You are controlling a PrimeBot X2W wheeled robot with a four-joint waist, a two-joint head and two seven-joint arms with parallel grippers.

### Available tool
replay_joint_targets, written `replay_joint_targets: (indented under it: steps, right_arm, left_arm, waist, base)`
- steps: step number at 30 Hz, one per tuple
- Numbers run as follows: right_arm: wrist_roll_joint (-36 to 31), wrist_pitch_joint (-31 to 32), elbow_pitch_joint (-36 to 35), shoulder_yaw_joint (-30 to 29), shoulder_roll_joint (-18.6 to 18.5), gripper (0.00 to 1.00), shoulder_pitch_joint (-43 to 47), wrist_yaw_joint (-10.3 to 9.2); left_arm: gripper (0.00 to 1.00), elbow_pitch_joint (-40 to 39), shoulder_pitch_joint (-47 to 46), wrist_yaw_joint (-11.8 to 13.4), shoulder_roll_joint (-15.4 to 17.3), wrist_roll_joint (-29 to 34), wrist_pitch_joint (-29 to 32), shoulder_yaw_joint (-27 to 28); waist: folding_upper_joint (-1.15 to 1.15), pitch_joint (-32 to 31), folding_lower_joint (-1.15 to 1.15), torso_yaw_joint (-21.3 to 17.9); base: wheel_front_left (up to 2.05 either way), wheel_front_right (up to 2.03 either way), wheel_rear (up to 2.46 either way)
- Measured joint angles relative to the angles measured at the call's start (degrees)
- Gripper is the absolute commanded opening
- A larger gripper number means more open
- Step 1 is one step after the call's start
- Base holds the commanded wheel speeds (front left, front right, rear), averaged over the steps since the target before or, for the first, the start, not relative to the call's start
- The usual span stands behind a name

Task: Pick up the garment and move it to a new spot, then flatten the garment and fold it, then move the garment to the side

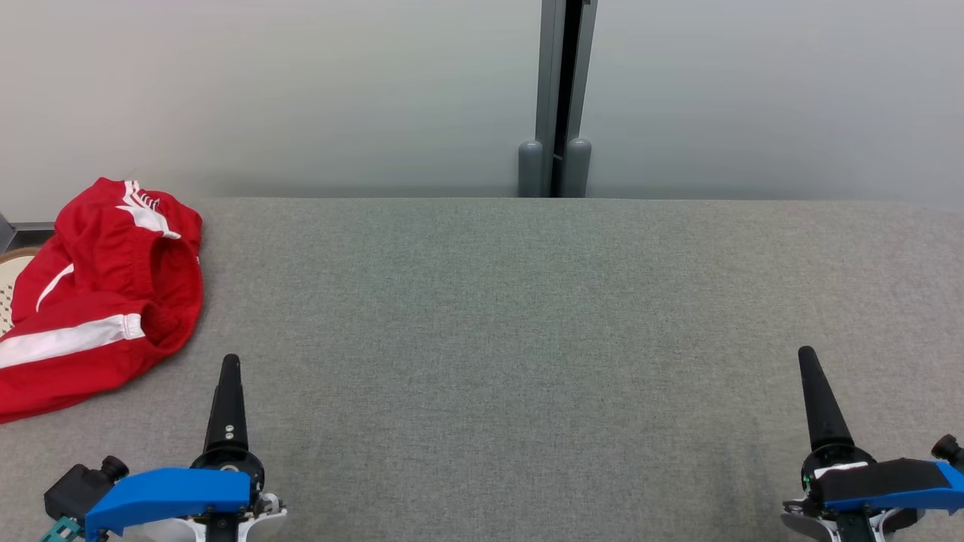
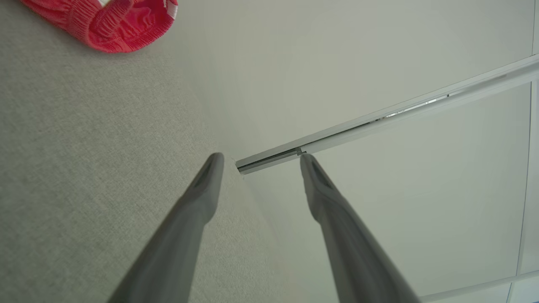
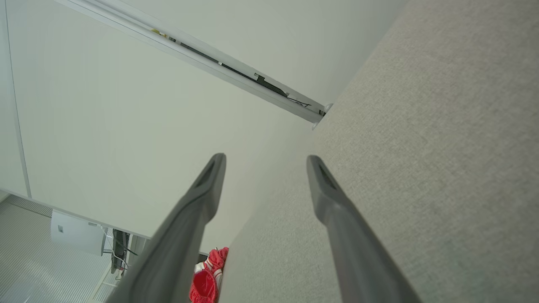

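A grey fabric surface (image 1: 482, 339) is backed by a pale wall (image 1: 301, 90), split by a grey upright post (image 1: 548, 90)

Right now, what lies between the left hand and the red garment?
Only bare grey tabletop between left hand and garment, in the head view.

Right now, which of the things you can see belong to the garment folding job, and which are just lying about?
For the job:
- red garment, crumpled at the table's left end
- grey table
- left gripper, open
- right gripper, open

Just there:
- grey post on the wall behind
- pale woven thing beside the garment, too little showing to name
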Motion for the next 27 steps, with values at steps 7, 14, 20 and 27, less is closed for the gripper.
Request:
replay_joint_targets:
  steps: [7,14,20,27]
  right_arm:
    - [-9.9,-1.4,-0.8,1.6,0.0,1.0,0.8,0.0]
    - [-15.5,-2.6,-0.8,2.2,0.0,1.0,1.0,0.0]
    - [-20.8,-3.7,-0.8,2.5,0.0,1.0,1.0,0.01]
    - [-26.2,-4.9,-0.9,3.0,-0.1,1.0,1.2,0.01]
  left_arm:
    - [1.0,-0.4,0.0,0.7,0.0,10.3,-1.4,-2.3]
    - [1.0,0.0,0.4,1.2,0.1,17.2,-2.6,-3.3]
    - [1.0,0.3,0.7,1.4,0.1,23.6,-3.7,-4.2]
    - [1.0,0.6,1.1,1.6,0.1,29.1,-4.8,-4.7]
  waist:
    - [0.0,0.2,0.0,0.1]
    - [0.0,0.2,0.0,0.0]
    - [0.0,0.3,0.0,0.1]
    - [0.0,0.2,0.0,0.1]
  base:
    - [0.0,0.0,0.0]
    - [0.0,0.0,0.0]
    - [0.0,0.0,0.0]
    - [0.0,0.0,0.0]
